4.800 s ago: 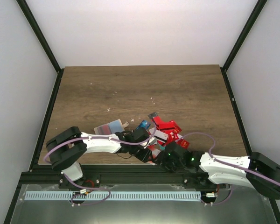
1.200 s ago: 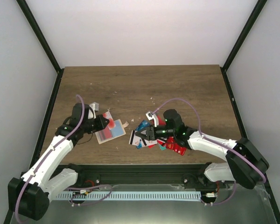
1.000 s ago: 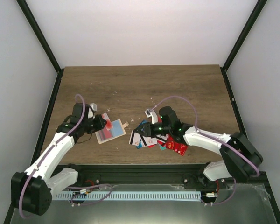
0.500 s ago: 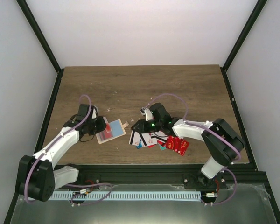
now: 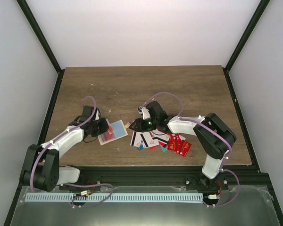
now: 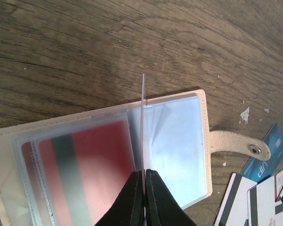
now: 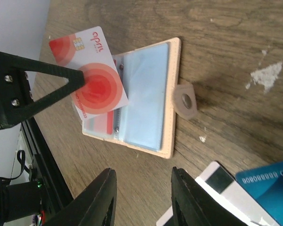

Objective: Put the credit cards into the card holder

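Red card [image 7: 101,52] pinched on edge in left gripper [image 6: 144,175], upright over open holder [image 6: 179,136], left of centre. Right gripper [image 5: 134,125], half-open and empty, now shifted left off heap [image 5: 162,140] to tab [image 7: 185,100]; probably bracing for insertion.

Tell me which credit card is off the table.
The white card with red circles, pinched by the left gripper over the open card holder. The other loose cards lie flat in the heap.
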Controlling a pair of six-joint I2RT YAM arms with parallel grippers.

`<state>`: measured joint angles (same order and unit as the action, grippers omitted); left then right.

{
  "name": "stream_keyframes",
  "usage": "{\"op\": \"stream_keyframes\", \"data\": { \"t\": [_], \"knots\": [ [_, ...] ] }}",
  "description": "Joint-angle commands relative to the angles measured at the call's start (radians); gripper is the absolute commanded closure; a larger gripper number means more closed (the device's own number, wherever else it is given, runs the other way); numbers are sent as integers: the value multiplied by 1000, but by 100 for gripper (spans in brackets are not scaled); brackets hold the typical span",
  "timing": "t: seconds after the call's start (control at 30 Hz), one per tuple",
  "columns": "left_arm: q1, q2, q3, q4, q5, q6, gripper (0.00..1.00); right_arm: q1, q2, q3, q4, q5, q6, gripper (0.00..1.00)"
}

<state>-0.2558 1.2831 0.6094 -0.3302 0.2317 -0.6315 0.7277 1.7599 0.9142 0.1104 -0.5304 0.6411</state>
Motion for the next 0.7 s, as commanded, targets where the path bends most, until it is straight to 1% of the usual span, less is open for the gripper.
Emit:
{"op": "stream_keyframes", "data": {
  "t": [0.0, 0.33, 0.5, 0.67],
  "knots": [
    [6, 21, -16, 55, 19, -9, 96, -6, 30, 63, -3, -9, -22, 66],
    [6, 18, -47, 86, 68, -30, 96, -7, 94, 108, 5, -19, -23, 66],
    [6, 1, -67, 102, 89, -37, 96, -7, 149, 126, 10, 5, -35, 67],
    [6, -1, -79, 115, 106, -40, 96, -6, 211, 133, 11, 18, -41, 71]
  ]
}}
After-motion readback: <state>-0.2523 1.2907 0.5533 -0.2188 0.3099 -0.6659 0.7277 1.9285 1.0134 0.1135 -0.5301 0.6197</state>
